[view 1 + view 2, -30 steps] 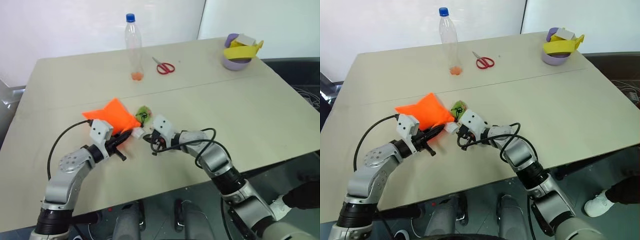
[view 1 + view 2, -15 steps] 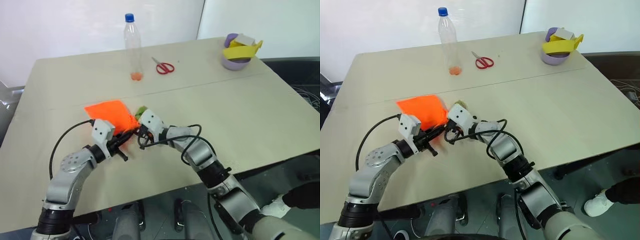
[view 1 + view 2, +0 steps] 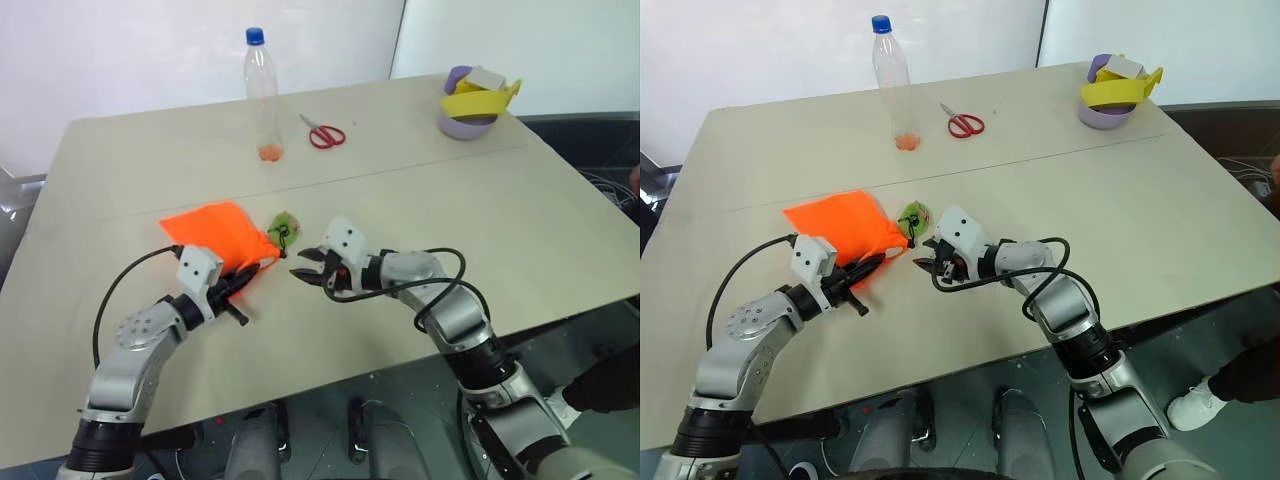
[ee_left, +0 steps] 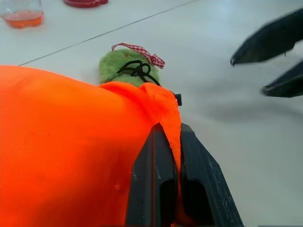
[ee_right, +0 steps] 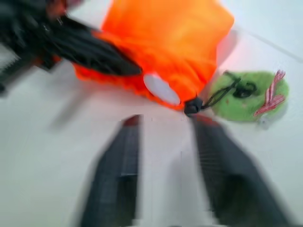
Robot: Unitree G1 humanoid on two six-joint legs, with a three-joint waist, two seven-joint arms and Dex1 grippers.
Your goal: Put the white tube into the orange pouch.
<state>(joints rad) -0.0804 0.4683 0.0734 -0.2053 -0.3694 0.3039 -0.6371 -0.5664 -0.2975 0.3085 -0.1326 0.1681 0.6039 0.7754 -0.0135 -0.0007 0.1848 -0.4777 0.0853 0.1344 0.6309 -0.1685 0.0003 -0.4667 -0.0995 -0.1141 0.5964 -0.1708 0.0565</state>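
1. The soft fabric pouch point(image 3: 222, 233), pinched in the left gripper's point(image 4: 166, 142) black fingers point(image 4: 150, 189), is bright orange.
2. The round fuzzy tag point(image 5: 251, 95) just past the pouch is green, with a thin black cord point(image 4: 136, 70) and a red-and-white checked ribbon point(image 4: 142, 52).
3. A white tube end point(image 5: 162, 89) peeks out of the pouch, facing the right gripper's point(image 5: 168, 177) black fingers point(image 5: 118, 175).

Even, bright light; right wrist view heavily motion-blurred.
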